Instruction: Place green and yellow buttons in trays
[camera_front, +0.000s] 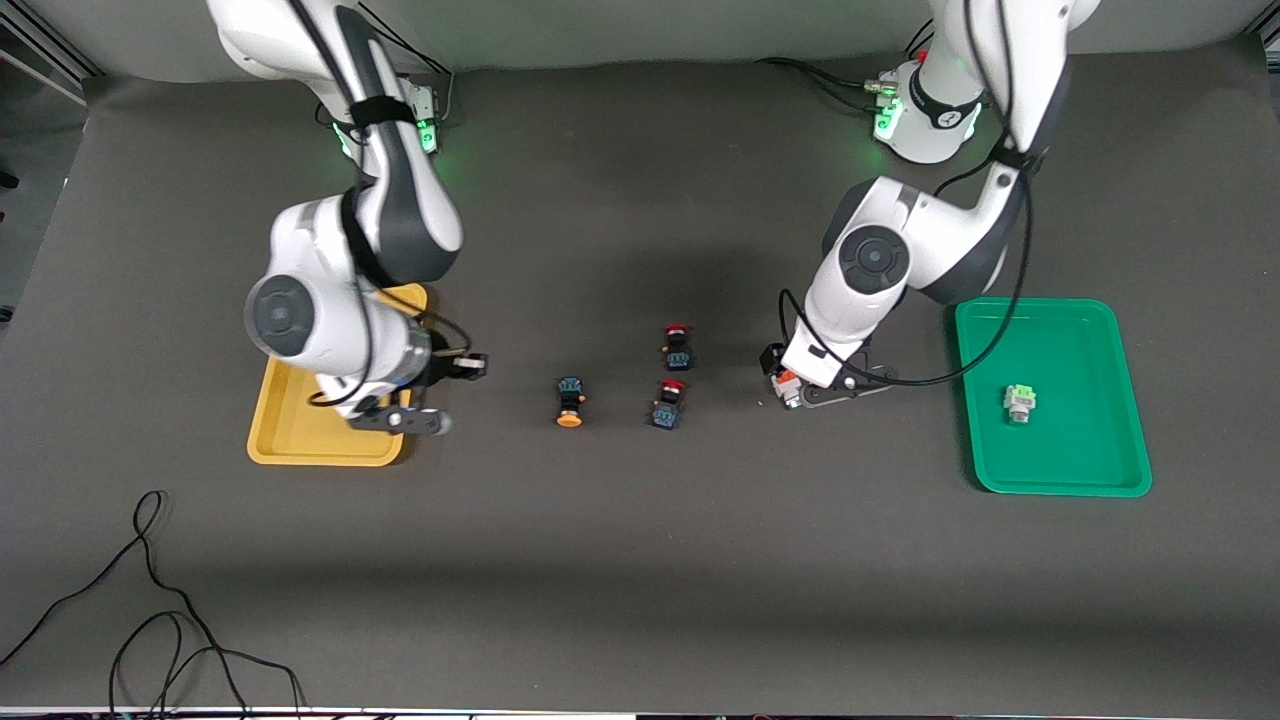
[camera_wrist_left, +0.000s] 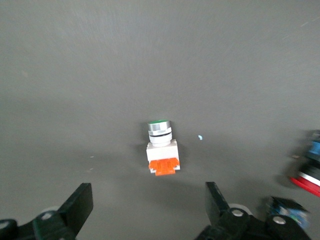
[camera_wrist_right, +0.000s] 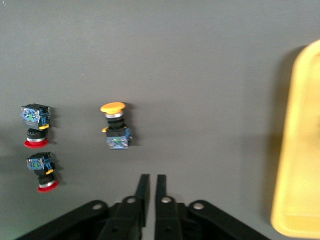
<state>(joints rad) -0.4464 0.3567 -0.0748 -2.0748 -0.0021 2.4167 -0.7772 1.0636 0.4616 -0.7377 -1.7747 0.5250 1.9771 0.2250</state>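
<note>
A yellow-capped button (camera_front: 569, 402) lies on the table between the yellow tray (camera_front: 300, 440) and two red-capped buttons; it also shows in the right wrist view (camera_wrist_right: 115, 125). My right gripper (camera_front: 445, 395) is shut and empty (camera_wrist_right: 151, 182), well above the table beside the yellow tray (camera_wrist_right: 300, 150). A green-capped button with a white body and orange base (camera_wrist_left: 162, 147) stands on the table just ahead of my open left gripper (camera_wrist_left: 148, 202), which hangs well above the table beside the green tray (camera_front: 1060, 470). In the front view this button (camera_front: 787, 385) shows at the left gripper (camera_front: 795, 392). A light-green button (camera_front: 1019, 402) lies in the green tray.
Two red-capped dark buttons (camera_front: 677, 347) (camera_front: 667, 403) lie mid-table between the two grippers; they also show in the right wrist view (camera_wrist_right: 35, 127) (camera_wrist_right: 42, 172). One shows at the edge of the left wrist view (camera_wrist_left: 307, 175). Black cables (camera_front: 150, 620) lie near the front edge.
</note>
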